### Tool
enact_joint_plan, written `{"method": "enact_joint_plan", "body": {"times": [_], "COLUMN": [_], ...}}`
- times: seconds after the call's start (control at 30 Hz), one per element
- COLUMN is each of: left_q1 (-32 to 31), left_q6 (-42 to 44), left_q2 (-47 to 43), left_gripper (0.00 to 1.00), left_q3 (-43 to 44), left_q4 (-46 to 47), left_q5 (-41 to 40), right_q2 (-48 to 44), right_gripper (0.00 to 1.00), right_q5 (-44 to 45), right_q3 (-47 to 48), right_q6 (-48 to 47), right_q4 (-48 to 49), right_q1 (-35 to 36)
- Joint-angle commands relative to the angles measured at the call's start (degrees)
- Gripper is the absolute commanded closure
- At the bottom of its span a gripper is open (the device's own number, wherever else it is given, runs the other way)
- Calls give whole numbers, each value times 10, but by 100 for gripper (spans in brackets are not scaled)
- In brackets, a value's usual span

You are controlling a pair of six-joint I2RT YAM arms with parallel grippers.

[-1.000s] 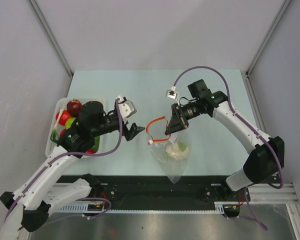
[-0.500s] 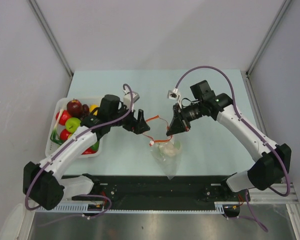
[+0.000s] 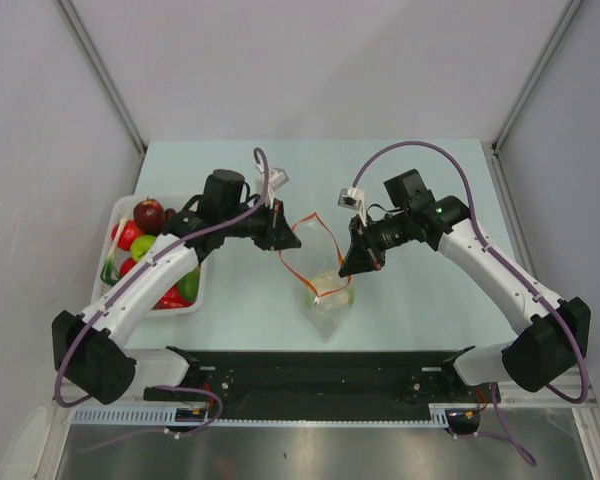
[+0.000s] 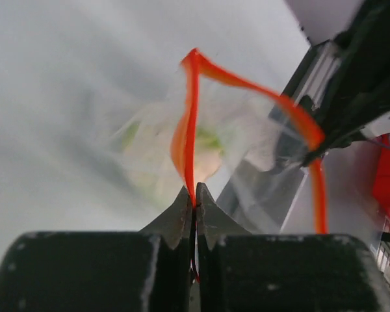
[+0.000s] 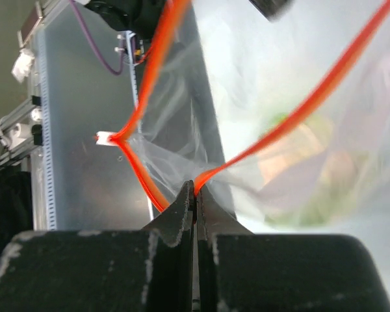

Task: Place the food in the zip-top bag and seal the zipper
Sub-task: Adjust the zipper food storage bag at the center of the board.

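The zip-top bag point(image 3: 325, 300) hangs between both grippers above the table, its mouth spread open. My left gripper point(image 3: 284, 243) is shut on the orange-red zipper point(image 3: 312, 215) at the mouth's left side; in the left wrist view the left gripper point(image 4: 195, 197) pinches the zipper point(image 4: 190, 123). My right gripper point(image 3: 353, 264) is shut on the opposite side, where the right gripper point(image 5: 195, 188) clamps the zipper point(image 5: 292, 117). A whitish and green piece of food point(image 3: 332, 288) lies inside the bag. More food, a red apple point(image 3: 148, 211) and a green apple point(image 3: 143, 245), sits in the tray.
A white tray point(image 3: 116, 214) holding several toy fruits stands at the table's left edge, under my left arm. The black rail point(image 3: 320, 365) with the arm bases runs along the near edge. Grey walls close in both sides.
My left gripper moved right to the bag's mouth and shut on the zipper strip. The mouth now stands pulled wider, and the bag has shifted slightly. The right gripper kept its hold.
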Motion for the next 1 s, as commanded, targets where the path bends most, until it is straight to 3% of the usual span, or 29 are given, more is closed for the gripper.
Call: {"method": "enact_joint_plan", "body": {"times": [0.0,0.1,0.2,0.23,0.3,0.33,0.5,0.67,0.97], "left_q1": [-5,-1,30,44,91,108,245,393,454], "left_q6": [31,41,28,24,25,34,122,227,277], "left_q2": [-29,-24,-35,-43,-50,-58,-62,3,120], "left_gripper": [93,78,54,37,19,1,0,0,0], "left_q3": [73,64,26,19,25,44,131,181,224], "left_q4": [-21,-31,-7,4,9,-1,-91,-148,-146], "left_q5": [21,1,8,16,29,28,-12,-98,-273], "right_q2": [-7,1,8,10,19,24,49,53,56], "right_gripper": [100,100,100,100,100,100,100,100,100], "right_q5": [40,58,68,69,76,76,75,79,82], "right_q3": [29,32,21,13,4,2,5,11,32], "right_q6": [27,44,63,73,86,100,137,158,185], "right_q4": [35,52,66,74,97,102,135,151,164], "right_q1": [1,1,-1,-1,-1,-1,-2,-1,2]}}
